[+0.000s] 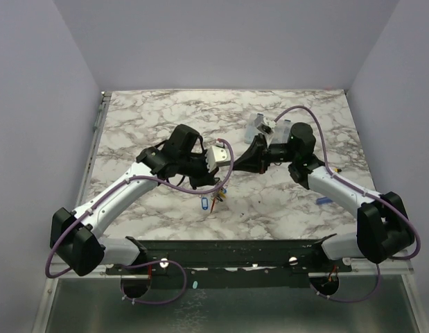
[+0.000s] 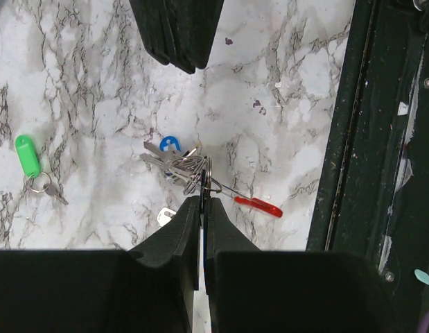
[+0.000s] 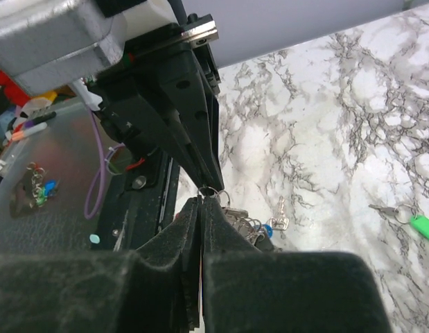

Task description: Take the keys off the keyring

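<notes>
**Left arm (image 1: 124,189) and right arm (image 1: 339,186): exterior finish**
White tubular links (image 1: 103,205) alternate with matte black joint housings (image 1: 77,239). A purple cable (image 1: 297,108) loops along each arm. A grey metal wrist block (image 3: 51,41) carries black wedge-shaped fingers (image 2: 178,232) tapering to thin tips.

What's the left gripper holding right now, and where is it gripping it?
The keyring, pinched at its near edge by the shut left gripper; the keys are bunched on it.

the keys (image 2: 169,163) are hanging on the keyring (image 2: 204,177) above the bench (image 2: 96,83); another tagged key (image 2: 30,163) is lying well apart, a loose key (image 2: 165,216) nearer.
</notes>
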Controlling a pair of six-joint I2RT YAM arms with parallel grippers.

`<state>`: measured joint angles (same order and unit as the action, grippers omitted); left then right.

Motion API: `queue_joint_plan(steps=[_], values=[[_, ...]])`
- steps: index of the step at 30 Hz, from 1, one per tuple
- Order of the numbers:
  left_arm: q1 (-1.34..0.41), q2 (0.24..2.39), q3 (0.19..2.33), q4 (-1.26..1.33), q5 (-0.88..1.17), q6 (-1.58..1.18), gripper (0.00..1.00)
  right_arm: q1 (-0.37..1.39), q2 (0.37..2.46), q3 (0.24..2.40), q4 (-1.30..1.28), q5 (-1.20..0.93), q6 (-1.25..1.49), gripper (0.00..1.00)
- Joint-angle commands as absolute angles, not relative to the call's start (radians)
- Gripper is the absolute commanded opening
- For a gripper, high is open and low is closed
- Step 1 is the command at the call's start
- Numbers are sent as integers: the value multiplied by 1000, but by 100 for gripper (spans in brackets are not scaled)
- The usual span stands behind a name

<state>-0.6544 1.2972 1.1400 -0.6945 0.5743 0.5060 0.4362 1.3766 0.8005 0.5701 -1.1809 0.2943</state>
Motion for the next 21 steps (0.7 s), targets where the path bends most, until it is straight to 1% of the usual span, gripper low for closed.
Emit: queue_joint_plan(steps=[1,2,3,4,7,10,13,19,21], values=[[-653,1263,1167,-695,574,519,0,431,1380,831,367,-1215,85,15],[-653,1265,1173,-702,574,525,0,432,1378,838,310,-1216,36,25],[-653,1267,1179,-705,569,526,0,432,1376,841,266,-1217,-22,33],[-653,1271,1187,-711,566,528,0,432,1374,846,210,-1217,-78,39],[-653,1280,1206,-733,565,537,0,434,1373,855,101,-1215,-188,49],[-653,1287,1217,-738,560,522,0,441,1374,859,76,-1199,-215,53],[-653,1294,1224,-737,567,502,0,457,1377,861,79,-1171,-227,55],[-653,1303,1236,-719,573,466,0,488,1405,858,149,-1143,-226,54],[-652,1305,1239,-713,569,452,0,502,1417,861,165,-1144,-221,51]])
